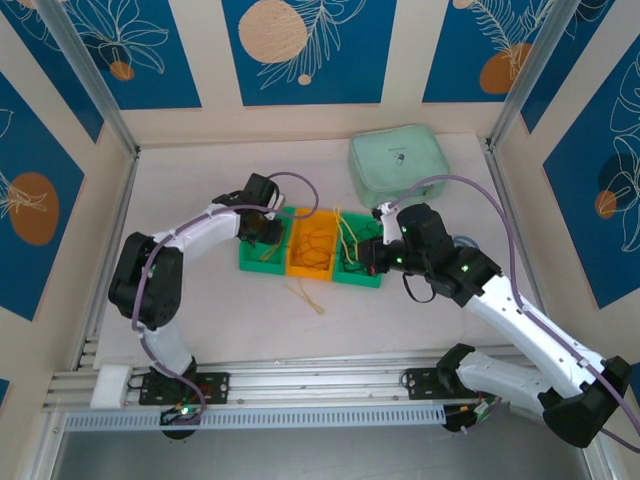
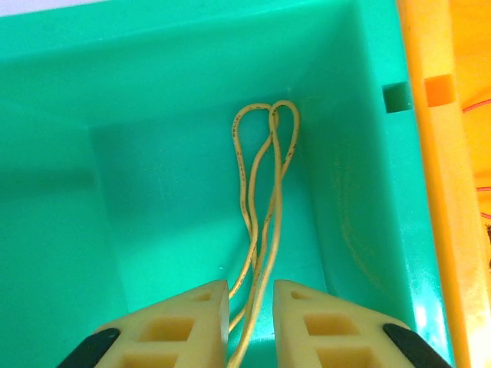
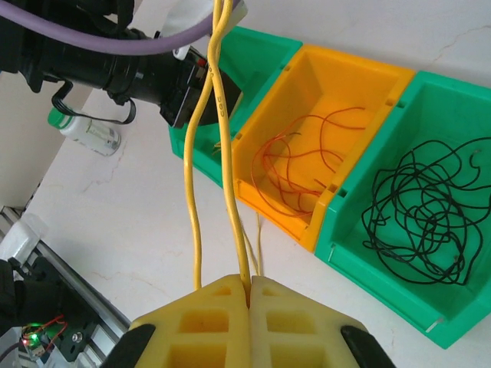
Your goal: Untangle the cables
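Our right gripper (image 3: 249, 287) was clamped shut on the yellow cable (image 3: 222, 115). Our left gripper (image 2: 251, 287), jaws apart, straddled yellow loops (image 2: 272, 169) in the green bin (image 2: 153, 77). We judged a slow, straight lift best. Beyond lay the pale table (image 1: 200, 170), a mint pouch (image 1: 400, 160) at about one o'clock, and blue-panelled walls (image 1: 300, 50).

On my table (image 1: 220, 322) I see three bins (image 1: 310, 271) mid-table, a loose yellow cable (image 1: 305, 296) just nearer, and a pouch (image 1: 397, 165) by the far edge.
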Robot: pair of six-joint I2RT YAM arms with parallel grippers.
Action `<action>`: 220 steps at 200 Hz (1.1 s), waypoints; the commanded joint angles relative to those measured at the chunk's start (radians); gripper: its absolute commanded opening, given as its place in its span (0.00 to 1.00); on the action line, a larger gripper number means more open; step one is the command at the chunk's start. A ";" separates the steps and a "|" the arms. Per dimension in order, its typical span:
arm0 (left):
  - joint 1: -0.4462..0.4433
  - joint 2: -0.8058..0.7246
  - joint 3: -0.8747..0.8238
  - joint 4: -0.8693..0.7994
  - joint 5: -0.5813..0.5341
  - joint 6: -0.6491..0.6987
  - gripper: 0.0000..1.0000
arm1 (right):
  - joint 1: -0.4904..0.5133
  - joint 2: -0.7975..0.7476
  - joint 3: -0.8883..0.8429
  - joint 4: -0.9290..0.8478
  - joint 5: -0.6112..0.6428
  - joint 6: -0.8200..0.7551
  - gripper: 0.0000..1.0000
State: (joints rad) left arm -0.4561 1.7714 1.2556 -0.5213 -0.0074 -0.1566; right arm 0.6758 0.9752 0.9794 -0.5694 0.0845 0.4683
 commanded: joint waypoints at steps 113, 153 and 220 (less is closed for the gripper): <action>0.028 -0.883 -0.433 0.162 0.108 -0.222 0.22 | 0.186 0.331 0.055 0.341 -0.002 0.197 0.02; 0.028 -1.058 -0.485 0.091 0.089 -0.224 0.45 | 0.239 0.468 0.091 0.436 0.134 0.280 0.07; 0.027 -1.116 -0.554 0.152 0.186 -0.181 0.52 | 0.270 0.762 0.285 0.440 0.241 0.405 0.08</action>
State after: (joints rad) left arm -0.4404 0.6827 0.7105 -0.3882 0.1410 -0.3656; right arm 0.9371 1.6657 1.1999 -0.1562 0.2596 0.7933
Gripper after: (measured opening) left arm 0.521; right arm 0.080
